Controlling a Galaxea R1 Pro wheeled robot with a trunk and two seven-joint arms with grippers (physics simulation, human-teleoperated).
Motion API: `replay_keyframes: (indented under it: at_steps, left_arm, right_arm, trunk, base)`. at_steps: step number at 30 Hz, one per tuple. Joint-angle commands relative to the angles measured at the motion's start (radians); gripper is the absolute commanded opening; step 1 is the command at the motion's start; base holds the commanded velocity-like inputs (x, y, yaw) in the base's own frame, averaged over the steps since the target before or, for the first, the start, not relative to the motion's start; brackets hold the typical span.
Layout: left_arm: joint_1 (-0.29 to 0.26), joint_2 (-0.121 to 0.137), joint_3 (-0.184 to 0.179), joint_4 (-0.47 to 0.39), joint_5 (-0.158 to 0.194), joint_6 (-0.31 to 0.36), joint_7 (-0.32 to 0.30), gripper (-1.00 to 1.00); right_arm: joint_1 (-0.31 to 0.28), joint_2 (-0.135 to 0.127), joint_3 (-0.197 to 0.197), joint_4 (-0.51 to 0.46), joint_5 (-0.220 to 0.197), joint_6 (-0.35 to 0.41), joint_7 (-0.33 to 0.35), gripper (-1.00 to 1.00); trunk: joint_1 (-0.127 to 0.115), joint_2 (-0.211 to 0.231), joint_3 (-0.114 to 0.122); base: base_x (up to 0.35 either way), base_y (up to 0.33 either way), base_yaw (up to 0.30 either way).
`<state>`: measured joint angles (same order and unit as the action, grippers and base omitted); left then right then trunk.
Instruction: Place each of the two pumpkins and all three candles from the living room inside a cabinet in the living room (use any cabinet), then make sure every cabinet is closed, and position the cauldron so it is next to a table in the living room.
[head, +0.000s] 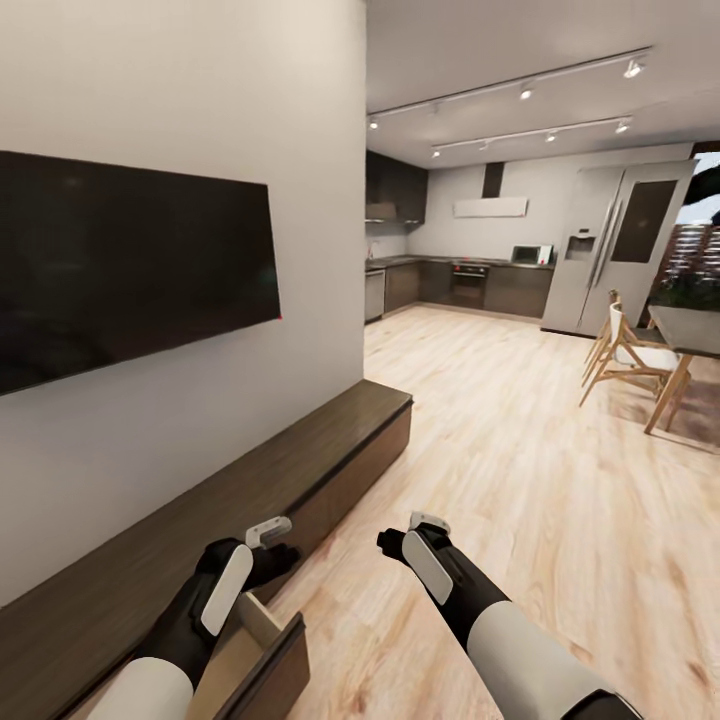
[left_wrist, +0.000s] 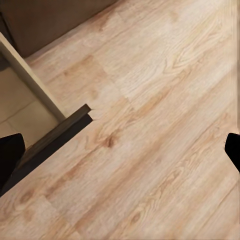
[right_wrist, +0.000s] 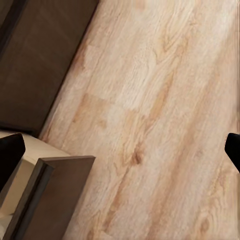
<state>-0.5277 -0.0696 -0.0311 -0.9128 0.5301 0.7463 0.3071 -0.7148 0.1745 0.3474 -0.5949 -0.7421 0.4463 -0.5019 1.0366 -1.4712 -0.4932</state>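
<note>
The long low dark brown cabinet (head: 300, 450) runs along the wall under a black TV. One drawer (head: 250, 640) stands pulled out at the near end, and the part of its pale inside that I can see is bare. My left gripper (head: 283, 546) hovers just above that drawer's far corner, open, with nothing held. My right gripper (head: 402, 532) hangs over the floor to the drawer's right, also open and empty. The drawer's dark front (left_wrist: 50, 142) shows in the left wrist view, and the drawer front (right_wrist: 55, 195) shows again in the right wrist view. Pumpkins, candles and cauldron are out of view.
A wide light wood floor (head: 500, 450) stretches ahead to a kitchen at the back with a steel fridge (head: 615, 245). A table (head: 690, 330) with wooden chairs (head: 625, 355) stands at the right. The wall-mounted TV (head: 130, 260) is above the cabinet.
</note>
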Motion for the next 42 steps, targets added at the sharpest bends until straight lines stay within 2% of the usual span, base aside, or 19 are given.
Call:
replay_keyframes:
  at_steps: [1,8,12,16,42]
  left_arm:
    - [0.0,0.0,0.0,0.0,0.0,0.0,0.0,1.0]
    - [0.0,-0.001,0.0,0.0,0.0,0.001,0.0,1.0]
    - [0.0,-0.001,-0.001,0.0,0.0,0.001,0.0,1.0]
    - [0.0,-0.001,-0.001,0.0,0.001,0.001,0.0,1.0]
    - [0.0,-0.001,-0.001,0.022,0.001,-0.001,-0.002,1.0]
  right_arm:
    - [0.0,0.0,0.0,0.0,0.0,0.0,0.0,1.0]
    - [0.0,0.0,-0.004,0.001,0.0,0.0,0.0,1.0]
    - [0.0,0.0,-0.025,0.001,0.0,0.0,0.0,1.0]
    - [0.0,0.0,-0.031,0.001,0.0,0.0,0.0,1.0]
    - [0.005,0.0,-0.035,0.001,0.0,0.0,0.0,1.0]
  trunk:
    - [0.0,0.0,0.001]
    - [0.0,0.0,0.01]
    - [0.0,0.0,0.015]
    - [0.0,0.0,0.019]
    - [0.0,0.0,0.051]
  base:
    - [0.0,0.0,-0.207]
    - [0.0,0.0,-0.207]
    - [0.0,0.0,-0.207]
    - [0.0,0.0,-0.207]
    - [0.0,0.0,-0.207]
